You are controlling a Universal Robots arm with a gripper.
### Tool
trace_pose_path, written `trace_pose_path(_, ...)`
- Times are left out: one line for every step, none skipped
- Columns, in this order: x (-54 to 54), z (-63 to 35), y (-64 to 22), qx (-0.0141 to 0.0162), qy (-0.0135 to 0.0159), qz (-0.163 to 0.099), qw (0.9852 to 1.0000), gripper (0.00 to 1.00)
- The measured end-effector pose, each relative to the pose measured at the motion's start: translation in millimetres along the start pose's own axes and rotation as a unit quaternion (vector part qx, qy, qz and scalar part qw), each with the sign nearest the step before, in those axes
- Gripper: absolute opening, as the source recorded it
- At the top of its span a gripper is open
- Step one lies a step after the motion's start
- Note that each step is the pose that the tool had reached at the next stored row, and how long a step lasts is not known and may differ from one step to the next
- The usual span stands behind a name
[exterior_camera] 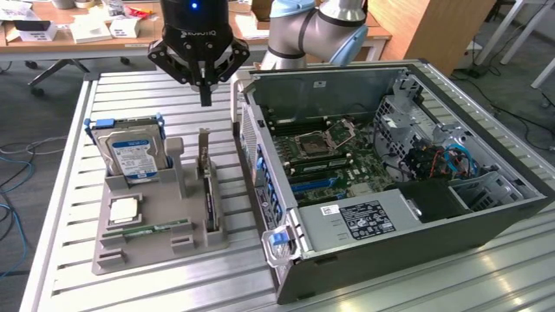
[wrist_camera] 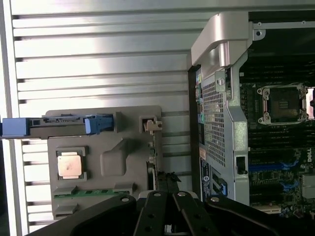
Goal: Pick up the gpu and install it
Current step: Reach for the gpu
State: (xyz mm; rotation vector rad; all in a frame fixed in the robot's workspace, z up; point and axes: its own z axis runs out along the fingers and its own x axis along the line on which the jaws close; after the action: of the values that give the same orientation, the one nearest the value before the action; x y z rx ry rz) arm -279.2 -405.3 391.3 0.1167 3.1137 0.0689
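Note:
The gpu [exterior_camera: 208, 195] stands on its edge in a slot of the grey holder tray [exterior_camera: 186, 244], its silver end bracket [exterior_camera: 204, 144] pointing up. My gripper [exterior_camera: 205, 99] hangs above that bracket, apart from it, with the fingers shut together and nothing between them. In the wrist view the gripper [wrist_camera: 166, 197] looks down on the gpu [wrist_camera: 153, 167], which shows as a thin dark edge along the tray's side [wrist_camera: 123, 162]. The open computer case [exterior_camera: 485, 221] lies beside the tray, its motherboard [exterior_camera: 334, 162] exposed.
The tray also holds a silver hard drive with a blue label [exterior_camera: 132, 156], a processor chip [exterior_camera: 124, 209] and a green memory stick [exterior_camera: 147, 229]. The case's rear wall [exterior_camera: 251, 149] rises close beside the gpu. Everything rests on a slatted metal table [exterior_camera: 61, 214].

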Motion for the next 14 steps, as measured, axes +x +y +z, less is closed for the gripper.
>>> trace_pose_path(-0.1,0.0,-0.9,0.0,0.0,0.0,1.0,0.11)
trace_pose_path(-0.2,-0.1,-1.9,0.0,0.0,0.0,1.0,0.11)
trace_pose_path(-0.2,-0.1,-2.8,0.0,0.0,0.0,1.0,0.11)
trace_pose_path(-0.3,-0.2,-3.7,0.0,0.0,0.0,1.0,0.11)
trace_pose_path(-0.4,-0.2,-4.6,0.0,0.0,0.0,1.0,0.11)
trace_pose_path(-0.4,-0.2,-5.5,0.0,0.0,0.0,1.0,0.11)
trace_pose_path(-0.5,-0.3,-6.4,0.0,0.0,0.0,1.0,0.11)
trace_pose_path(-0.6,-0.3,-7.1,0.0,0.0,0.0,1.0,0.11)
trace_pose_path(-0.5,-0.3,-7.3,0.0,-0.0001,0.0,1.0,0.11)
trace_pose_path(-0.5,-0.3,-7.3,0.0,0.0,0.0,1.0,0.11)
trace_pose_path(-0.6,-0.3,-7.4,0.0,0.0,0.0,1.0,0.11)
trace_pose_path(-0.6,-0.3,-7.4,0.0,0.0,0.0,1.0,0.11)
trace_pose_path(-0.6,-0.3,-7.4,0.0,0.0,0.0,1.0,0.11)
trace_pose_path(-0.6,-0.3,-7.6,0.0,0.0,0.0,1.0,0.11)
